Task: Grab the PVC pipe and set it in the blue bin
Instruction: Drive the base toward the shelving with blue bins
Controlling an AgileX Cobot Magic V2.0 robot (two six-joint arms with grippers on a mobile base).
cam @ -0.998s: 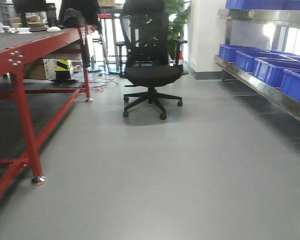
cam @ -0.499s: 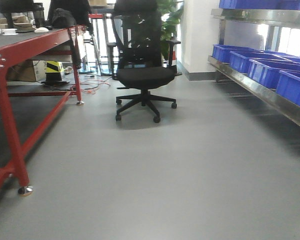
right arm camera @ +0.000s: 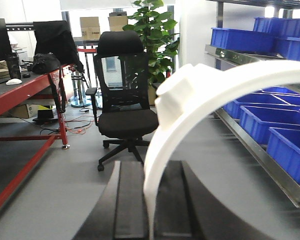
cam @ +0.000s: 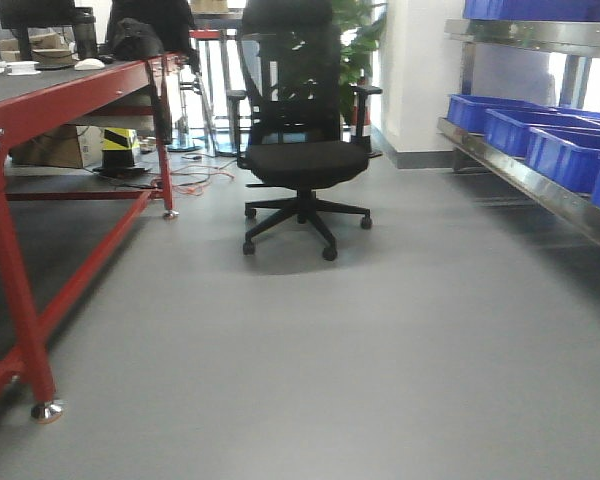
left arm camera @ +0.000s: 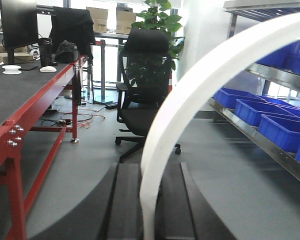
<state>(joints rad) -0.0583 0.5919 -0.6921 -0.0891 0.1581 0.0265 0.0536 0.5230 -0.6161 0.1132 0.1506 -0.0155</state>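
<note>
- A red workbench (cam: pixel 40 88) runs along the left side of the grey floor.
- A black office chair (cam: pixel 302 160) stands mid-room, just right of the bench.
- In the left wrist view, the left gripper (left arm camera: pixel 151 170) is clamped on a white curved PVC pipe (left arm camera: pixel 182 95). The pipe rises from between the two dark fingers and arcs up to the right.
- In the right wrist view, the right gripper (right arm camera: pixel 149 167) likewise grips a white curved pipe (right arm camera: pixel 230 85). A thicker collar (right arm camera: pixel 182 95) sits above the fingers. I cannot tell whether both arms hold one piece.
- Blue bins (cam: pixel 565 150) line a steel shelf (cam: pixel 525 175) on the right, well apart from both grippers.
</note>
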